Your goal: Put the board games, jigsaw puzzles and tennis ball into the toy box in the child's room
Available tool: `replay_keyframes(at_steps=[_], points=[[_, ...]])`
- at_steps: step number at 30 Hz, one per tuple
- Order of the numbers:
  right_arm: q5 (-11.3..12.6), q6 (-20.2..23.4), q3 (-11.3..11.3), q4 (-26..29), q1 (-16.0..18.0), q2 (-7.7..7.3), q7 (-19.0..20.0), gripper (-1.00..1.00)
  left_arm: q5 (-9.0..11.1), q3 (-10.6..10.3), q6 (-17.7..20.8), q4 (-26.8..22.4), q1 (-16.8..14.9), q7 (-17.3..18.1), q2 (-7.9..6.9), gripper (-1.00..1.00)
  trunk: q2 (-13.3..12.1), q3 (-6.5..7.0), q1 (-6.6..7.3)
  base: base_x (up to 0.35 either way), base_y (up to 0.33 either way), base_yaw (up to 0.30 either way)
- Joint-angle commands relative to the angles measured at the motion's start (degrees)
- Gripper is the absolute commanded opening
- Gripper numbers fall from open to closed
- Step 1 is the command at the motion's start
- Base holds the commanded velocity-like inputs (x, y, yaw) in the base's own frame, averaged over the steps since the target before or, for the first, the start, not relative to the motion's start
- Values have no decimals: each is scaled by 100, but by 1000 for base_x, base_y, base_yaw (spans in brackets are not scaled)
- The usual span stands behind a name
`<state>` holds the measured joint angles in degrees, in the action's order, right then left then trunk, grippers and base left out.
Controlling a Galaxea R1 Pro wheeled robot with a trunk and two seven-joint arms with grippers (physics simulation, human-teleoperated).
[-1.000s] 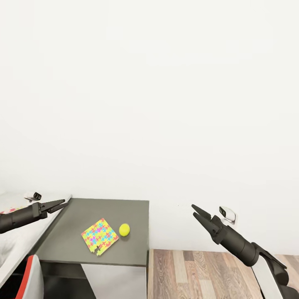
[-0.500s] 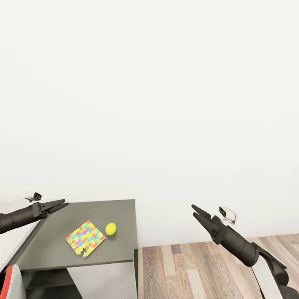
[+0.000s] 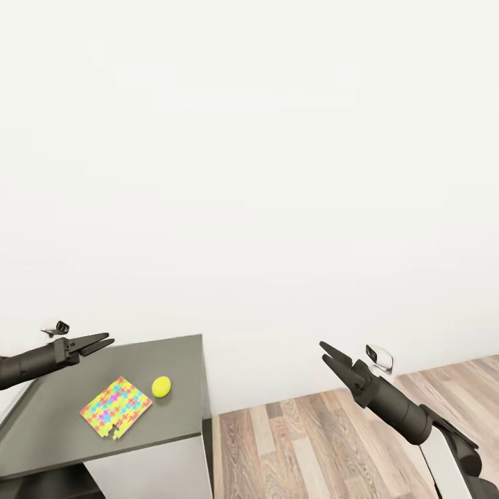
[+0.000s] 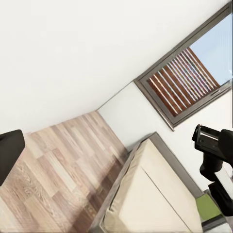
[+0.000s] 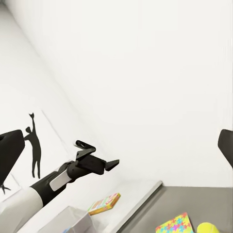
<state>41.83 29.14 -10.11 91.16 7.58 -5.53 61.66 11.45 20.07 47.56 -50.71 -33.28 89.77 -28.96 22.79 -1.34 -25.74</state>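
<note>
Landmark for all places: the dark grey table section [image 3: 104, 423].

My left gripper [image 3: 98, 342] hangs over the far left part of that section; its fingers stand wide apart, and nothing is between them. My right gripper [image 3: 328, 352] hangs off the table's right side, out over the wood-plank floor [image 3: 312, 443]; its two fingers stand wide apart and hold nothing.

The jigsaw puzzle [image 3: 116, 416] lies flat near the middle of the table section, turned corner-on to me, one diagonal running roughly toward the wall; the tennis ball [image 3: 161, 386] sits just beside its far right corner, seemingly apart from it. Both lie nearer me than the left gripper and slightly to its right; the right gripper is well apart from them, so I judge the left arm the nearer one for either pick.

In the right wrist view, a board game [image 5: 104, 203] rests on the lighter table top beyond the dark section, near a light grey toy box [image 5: 68, 219], only partly seen. In the left wrist view, the bed [image 4: 150, 194] stands beneath a dark-framed window [image 4: 189, 77].

Against the earlier head pictures: the whole scene has slid leftward and more floor shows at right; that is the camera turning; puzzle and ball keep their places on the table, and both grippers sit where they did in the picture.
</note>
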Motion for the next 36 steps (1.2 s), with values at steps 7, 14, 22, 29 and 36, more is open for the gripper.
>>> replay_keyframes(at_steps=[7,14,22,29,36], points=[[36,48,0,-1,7,-1,9,100,-2,-3,61,-1,-3,23,8,100,13,16,-4,-55,0,-256],[36,48,0,-1,7,-1,5,100,-2,-3,61,0,-3,23,6,100,13,47,-4,-164,0,-256],[43,48,-7,4,7,-1,-9,100,-2,-9,61,-1,-3,23,11,100,13,82,-4,-208,0,-210],[44,62,-10,0,7,-1,-42,100,-2,-10,61,-1,-3,23,13,100,13,91,-4,-169,0,-55],[65,92,-16,-1,7,-1,-48,100,-2,-12,61,-1,-3,23,17,100,13,92,-4,-38,0,-182]])
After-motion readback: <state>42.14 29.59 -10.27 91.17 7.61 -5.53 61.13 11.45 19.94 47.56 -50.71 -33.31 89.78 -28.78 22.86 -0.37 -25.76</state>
